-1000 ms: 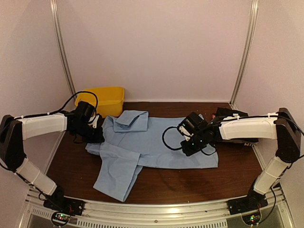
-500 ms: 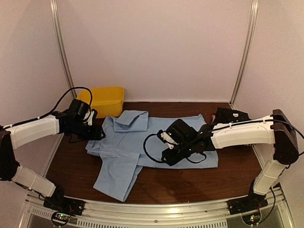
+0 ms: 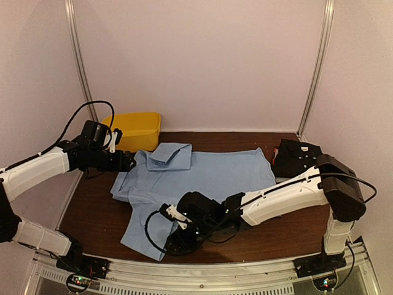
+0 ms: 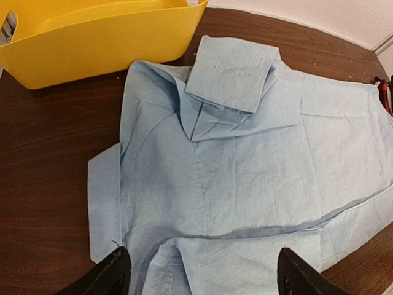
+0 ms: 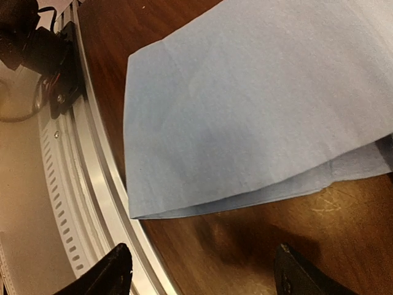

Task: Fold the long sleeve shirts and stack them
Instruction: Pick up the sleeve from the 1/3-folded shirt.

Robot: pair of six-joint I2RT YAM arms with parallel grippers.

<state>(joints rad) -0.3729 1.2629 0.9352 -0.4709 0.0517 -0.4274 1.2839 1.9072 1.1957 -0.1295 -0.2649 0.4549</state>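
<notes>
**benchrat:** Where does this go sideways for you? Both sets of fingers look spread wide to me.

**foldnerd:** Yep, your left gripper (image 4: 199, 276) and right gripper (image 5: 206, 273) are both wide with nothing in them. The light blue shirt (image 3: 209, 175) lies flat just in front of the yellow bin (image 3: 138, 126), collar end nearest the bin. One sleeve (image 3: 147, 224) trails off on the side farthest from it. The black shirt (image 3: 298, 157) sits folded well away from the bin, no gripper near it.

**benchrat:** So the sleeve's the worry?

**foldnerd:** I'd say so. Your right gripper hangs over the sleeve end, the bit farthest from the bin, right by the metal rail (image 5: 92, 184). The wrist view shows two layers at that edge. Come down sloppy and you might pinch only the top one, and the fold comes out lopsided. Go too low and your fingers could scrape the table (image 3: 295, 227) or clip the rail.

Also, your left gripper hovers at the bin side of the shirt and pins nothing. Tug the sleeve like that and my guess is the whole shirt slides and the collar fold shifts.
</notes>
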